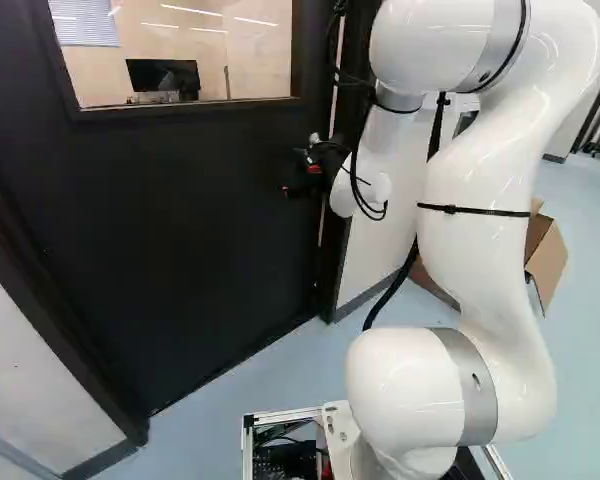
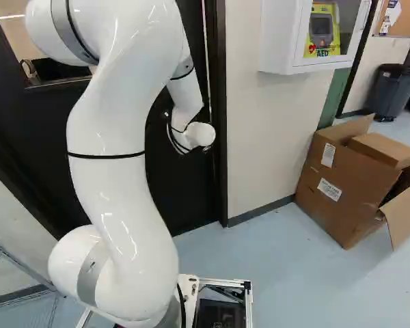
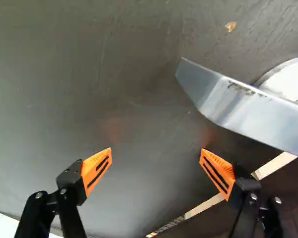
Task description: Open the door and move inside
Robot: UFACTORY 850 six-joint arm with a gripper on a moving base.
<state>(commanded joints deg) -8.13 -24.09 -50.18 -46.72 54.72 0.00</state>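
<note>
Door (image 1: 180, 230) spans much of the left base view, its metal handle (image 3: 248, 106) ahead of the end effector (image 1: 300, 178), nearer one finger; both orange-padded fingers stand spread wide.

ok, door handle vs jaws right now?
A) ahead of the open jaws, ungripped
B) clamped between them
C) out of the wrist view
A: the wrist view shows the jaws spread apart and the door handle ahead of them, not pinched from two sides.
</note>
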